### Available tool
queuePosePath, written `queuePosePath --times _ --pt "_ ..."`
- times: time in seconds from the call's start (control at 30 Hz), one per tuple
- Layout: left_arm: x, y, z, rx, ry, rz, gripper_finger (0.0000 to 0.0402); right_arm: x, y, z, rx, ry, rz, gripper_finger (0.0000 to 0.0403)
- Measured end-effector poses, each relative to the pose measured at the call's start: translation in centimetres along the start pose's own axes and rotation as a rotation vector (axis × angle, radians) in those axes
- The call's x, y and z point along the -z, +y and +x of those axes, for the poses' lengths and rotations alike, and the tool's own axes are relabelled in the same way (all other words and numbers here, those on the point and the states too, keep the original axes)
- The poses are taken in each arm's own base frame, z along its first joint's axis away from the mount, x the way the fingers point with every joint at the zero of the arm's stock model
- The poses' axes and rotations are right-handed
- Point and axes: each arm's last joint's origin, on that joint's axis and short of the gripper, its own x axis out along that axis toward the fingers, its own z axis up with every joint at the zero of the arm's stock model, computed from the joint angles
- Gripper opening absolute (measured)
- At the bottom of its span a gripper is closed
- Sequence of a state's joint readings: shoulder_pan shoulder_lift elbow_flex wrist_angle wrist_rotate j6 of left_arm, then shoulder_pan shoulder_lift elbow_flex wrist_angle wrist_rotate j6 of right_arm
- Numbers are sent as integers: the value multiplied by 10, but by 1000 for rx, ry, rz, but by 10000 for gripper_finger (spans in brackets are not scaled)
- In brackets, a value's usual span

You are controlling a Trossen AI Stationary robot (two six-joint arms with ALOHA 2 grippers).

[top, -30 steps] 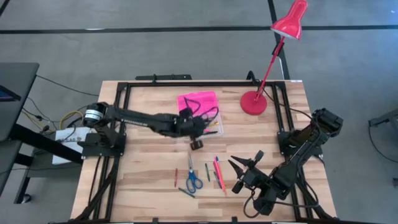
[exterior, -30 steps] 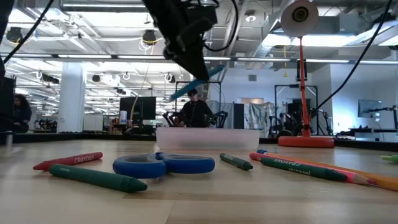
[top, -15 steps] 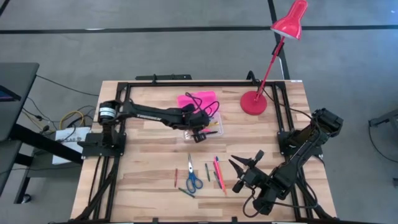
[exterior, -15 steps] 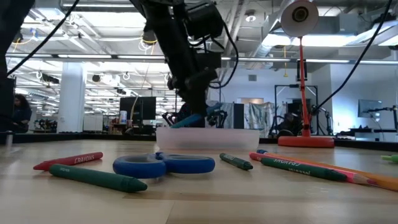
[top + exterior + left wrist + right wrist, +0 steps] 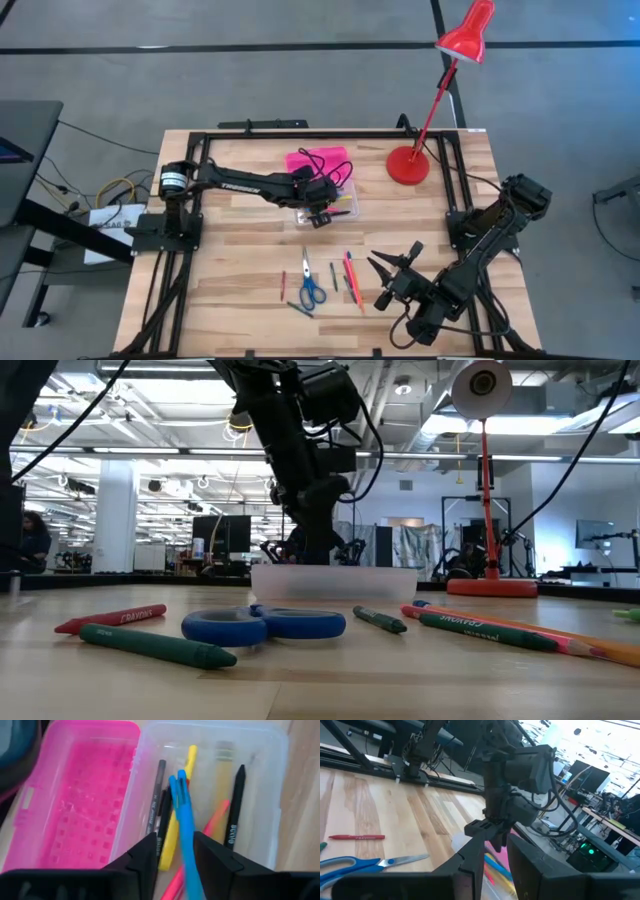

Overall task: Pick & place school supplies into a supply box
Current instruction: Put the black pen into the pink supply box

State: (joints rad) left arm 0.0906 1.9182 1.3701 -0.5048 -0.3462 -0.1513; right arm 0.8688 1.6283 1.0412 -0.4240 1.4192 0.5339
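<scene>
The supply box lies open mid-table, its pink lid [image 5: 318, 160] [image 5: 75, 805] flat beside the clear base [image 5: 340, 203] [image 5: 260, 780] [image 5: 335, 582]. My left gripper [image 5: 320, 215] [image 5: 175, 855] is down over the base, open. A blue pen [image 5: 184, 815] lies in the base between its fingers, on top of yellow, black and pink pens; the gap is wider than the pen. Blue-handled scissors [image 5: 311, 288] [image 5: 265, 624] and several pens and crayons [image 5: 350, 275] lie flat near the table's near edge. My right gripper [image 5: 395, 262] waits open at the near right.
A red desk lamp stands with its round base [image 5: 407, 165] right of the box and its stem leaning over the far right corner. A black frame [image 5: 300, 133] runs round the table. Bare wood lies between the box and the loose supplies.
My left gripper carried the blue pen from just near of the box toward the far edge and down into the clear base. The pen, held tilted above the rim before, has dropped below the rim and now lies among the pens inside.
</scene>
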Motion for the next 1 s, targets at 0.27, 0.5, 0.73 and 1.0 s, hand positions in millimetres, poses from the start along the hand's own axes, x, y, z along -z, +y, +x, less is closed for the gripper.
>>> queuePosePath --times 0.27,0.5,0.73,1.0 --pt "6 1 -30 -19 46 56 154 3 0 0 -46 36 45 76" --pt "24 -40 -107 11 -35 169 155 11 0 -1 -150 163 167 76" --pt "84 -102 -165 3 -242 263 155 25 -2 -2 -268 454 305 76" --pt "174 -151 -176 -10 -482 259 155 40 -12 -7 -202 753 447 76"
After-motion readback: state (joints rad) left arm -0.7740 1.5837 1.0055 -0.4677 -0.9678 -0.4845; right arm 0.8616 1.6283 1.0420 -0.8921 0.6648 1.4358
